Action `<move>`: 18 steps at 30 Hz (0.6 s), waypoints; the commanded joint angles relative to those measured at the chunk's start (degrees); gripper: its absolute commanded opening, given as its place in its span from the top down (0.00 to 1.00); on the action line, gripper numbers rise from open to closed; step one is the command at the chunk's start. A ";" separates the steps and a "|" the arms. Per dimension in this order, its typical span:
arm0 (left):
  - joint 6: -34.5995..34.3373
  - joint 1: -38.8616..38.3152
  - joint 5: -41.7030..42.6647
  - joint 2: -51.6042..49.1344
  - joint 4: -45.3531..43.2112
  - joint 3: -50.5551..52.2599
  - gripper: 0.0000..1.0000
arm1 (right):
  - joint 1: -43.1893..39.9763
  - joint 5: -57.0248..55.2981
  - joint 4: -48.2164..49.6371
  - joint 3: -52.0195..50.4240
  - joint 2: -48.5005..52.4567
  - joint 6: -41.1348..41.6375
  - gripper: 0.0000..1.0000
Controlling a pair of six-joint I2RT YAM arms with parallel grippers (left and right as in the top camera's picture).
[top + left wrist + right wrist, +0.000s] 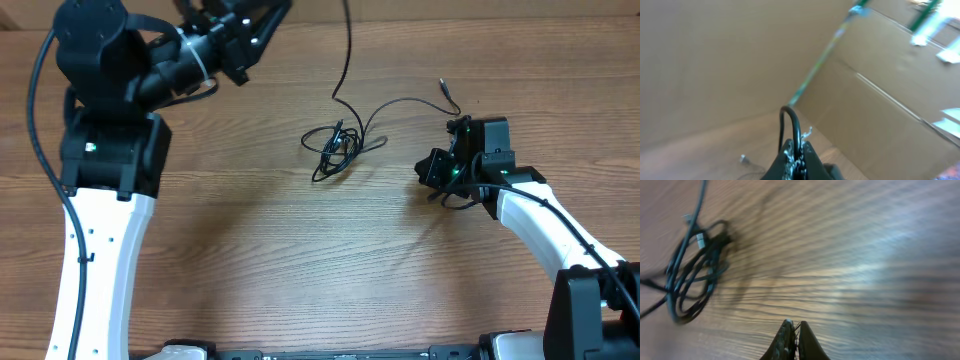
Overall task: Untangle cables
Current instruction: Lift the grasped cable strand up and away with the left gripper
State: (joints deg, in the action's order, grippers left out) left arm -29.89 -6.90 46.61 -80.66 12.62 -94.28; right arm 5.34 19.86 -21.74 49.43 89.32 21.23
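The cables form a small black tangle (pixel 334 147) in the middle of the table. One strand (pixel 347 50) rises from it to the top edge. Another strand ends in a plug (pixel 447 92) at the right. My left gripper (pixel 265 15) is raised at the top edge. In the left wrist view it (pixel 795 157) is shut on a black cable (pixel 790 122) that loops above the fingers. My right gripper (pixel 436 170) is low over the table, right of the tangle. In the right wrist view it (pixel 794 339) is shut on nothing, with the tangle (pixel 690 280) at the far left.
The wooden table (pixel 300 270) fills the view. The left arm's black body (pixel 100 90) and white base stand at the left. The right arm's white link (pixel 545 225) runs to the lower right. A cardboard wall (pixel 880 75) stands behind the table. A loose plug (pixel 743 159) lies on the wood.
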 commanded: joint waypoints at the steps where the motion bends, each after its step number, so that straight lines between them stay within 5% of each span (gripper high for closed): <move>1: 8.13 1.99 -7.43 0.04 10.38 -1.03 0.96 | 0.17 -0.55 -0.09 1.64 0.28 4.24 0.89; 5: 13.90 1.99 -24.61 -1.53 22.99 -1.03 0.94 | 0.17 5.16 -0.42 1.64 0.28 4.24 0.63; 8: 14.32 1.99 -28.46 -3.67 26.99 -1.01 0.44 | 0.17 5.31 -1.36 1.64 0.28 4.22 0.52; 10: 14.29 1.73 -25.40 -5.31 28.24 -1.01 0.30 | 0.17 5.31 -1.81 1.64 0.28 4.24 0.46; 14: 14.53 -0.87 -17.81 -9.09 30.58 -1.01 0.31 | 0.17 5.33 -2.32 1.64 0.28 4.24 0.41; 18: 14.60 -5.51 -16.28 -13.22 33.53 -1.03 0.43 | 0.17 5.29 -3.04 1.64 0.28 4.22 0.38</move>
State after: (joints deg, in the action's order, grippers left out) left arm -16.86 -8.56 27.03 -90.89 44.80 -94.50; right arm 5.34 24.67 -24.60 49.52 89.43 25.47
